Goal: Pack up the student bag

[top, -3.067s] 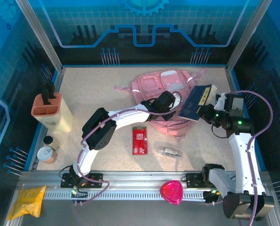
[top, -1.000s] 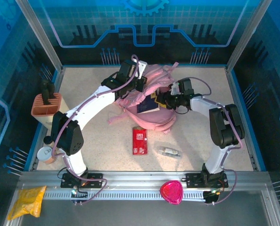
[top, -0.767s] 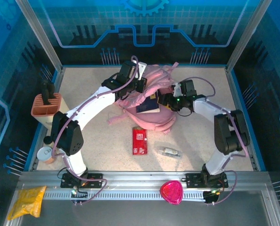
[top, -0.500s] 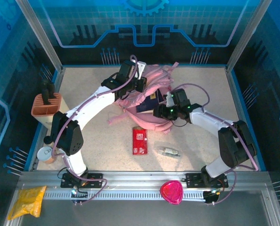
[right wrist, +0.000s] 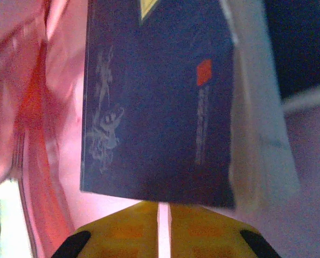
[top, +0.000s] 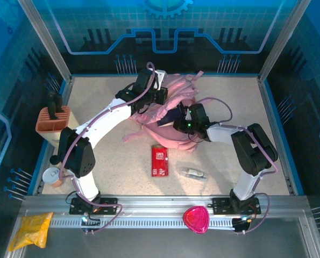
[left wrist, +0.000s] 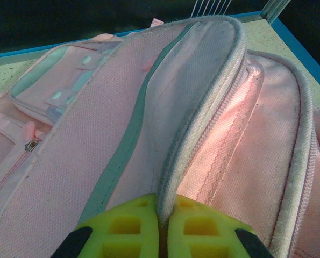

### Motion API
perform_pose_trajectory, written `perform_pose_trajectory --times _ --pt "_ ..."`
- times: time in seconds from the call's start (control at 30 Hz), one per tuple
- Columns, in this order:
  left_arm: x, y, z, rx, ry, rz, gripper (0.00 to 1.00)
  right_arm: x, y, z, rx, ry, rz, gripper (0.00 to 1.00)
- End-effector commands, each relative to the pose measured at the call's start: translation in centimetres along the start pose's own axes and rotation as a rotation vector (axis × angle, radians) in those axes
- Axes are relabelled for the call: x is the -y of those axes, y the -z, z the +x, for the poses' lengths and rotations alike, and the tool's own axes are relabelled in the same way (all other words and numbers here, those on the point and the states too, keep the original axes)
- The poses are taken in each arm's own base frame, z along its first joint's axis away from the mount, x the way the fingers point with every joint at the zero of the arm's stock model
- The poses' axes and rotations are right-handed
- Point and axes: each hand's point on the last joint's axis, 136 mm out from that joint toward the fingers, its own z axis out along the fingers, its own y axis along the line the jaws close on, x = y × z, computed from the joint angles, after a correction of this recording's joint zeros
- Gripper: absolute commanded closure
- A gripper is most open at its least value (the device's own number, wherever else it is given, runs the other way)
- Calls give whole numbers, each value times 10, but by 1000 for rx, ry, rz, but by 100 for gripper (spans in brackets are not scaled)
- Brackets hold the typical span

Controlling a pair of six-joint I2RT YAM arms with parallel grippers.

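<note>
The pink student bag (top: 171, 141) lies at the table's centre back, its main opening held up. My left gripper (top: 161, 95) is shut on the bag's white zipper rim (left wrist: 203, 107); in the left wrist view its yellow fingertips (left wrist: 163, 207) pinch that rim. My right gripper (top: 177, 124) reaches into the opening from the right. In the right wrist view it (right wrist: 164, 207) stands shut, with a thin slit and nothing between the fingers. A dark blue book (right wrist: 154, 97) lies just beyond its tips, inside the bag's pink lining (right wrist: 57, 134).
A red flat packet (top: 160, 160) and a small clear-wrapped item (top: 194, 173) lie in front of the bag. An orange holder (top: 53, 119), a small jar (top: 56, 160) and a tin (top: 52, 174) stand at the left edge. A pink heart-shaped thing (top: 195, 219) and a yellow pouch (top: 30, 228) lie by the near rail.
My right gripper has swung left toward the bag's opening and its jaws are nearly shut, as before. The blue book has slid deeper into the bag. The left arm has moved up and to the left.
</note>
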Motion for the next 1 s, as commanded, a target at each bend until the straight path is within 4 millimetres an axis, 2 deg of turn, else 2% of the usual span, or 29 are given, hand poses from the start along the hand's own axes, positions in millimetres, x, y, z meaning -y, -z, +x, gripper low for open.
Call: perform_pose_trajectory --times 0.0,0.1,0.2,0.3,0.47,0.6,0.77,0.97 --pt "16 34 -43 143 40 72 100 -9 1 -51 145 4 -33 88" --pt "10 31 -41 143 49 39 100 -6 9 -55 153 23 -16 85" --pt "1 26 -36 135 88 5 100 -22 28 -47 176 87 -51 77" --pt "-4 17 -27 116 157 -11 100 -28 45 -24 153 121 -62 71" --pt "-9 -1 -6 83 263 -16 100 -22 68 18 26 88 -76 62" --pt "-12 -16 13 50 393 -26 100 -22 96 27 22 130 -53 56" --pt "1 -42 40 -3 474 -73 100 -12 136 18 83 137 -4 50" --pt "32 -72 61 -46 508 -103 100 0 159 18 96 103 5 48"
